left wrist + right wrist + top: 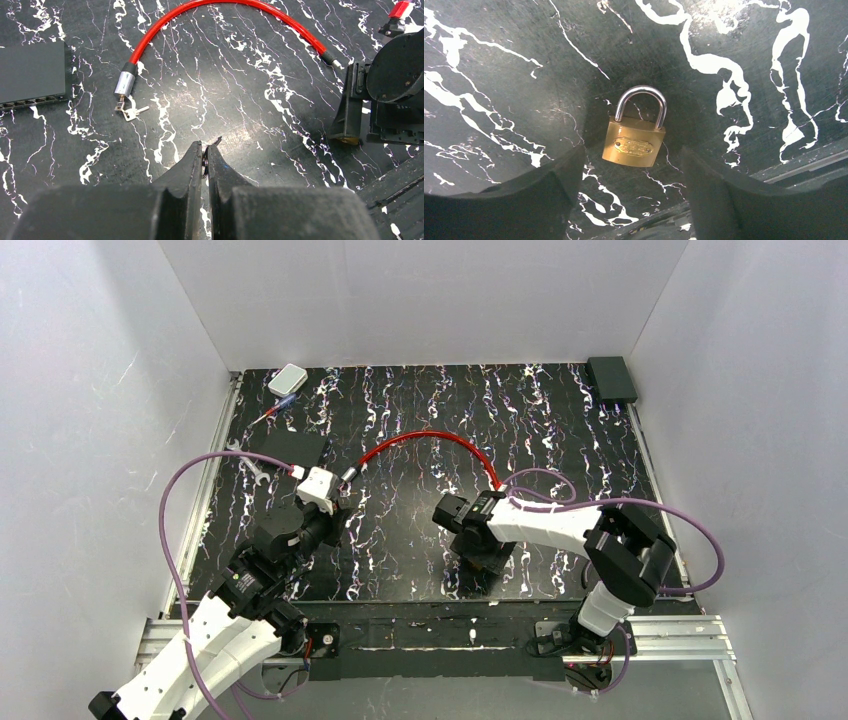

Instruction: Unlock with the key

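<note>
Padlock flat, shackle pointing away, right gripper spread astride, left gripper pinching key

1. We log this as a robotics lab test cell, not a home or a shop.
2. We see plain white panel walls boxing in the bench on three sides.
3. The black marble-patterned tabletop sits inside an aluminium extrusion frame.
4. We note a left arm and a right arm bolted at the near edge, with purple cables looping loose.
</note>
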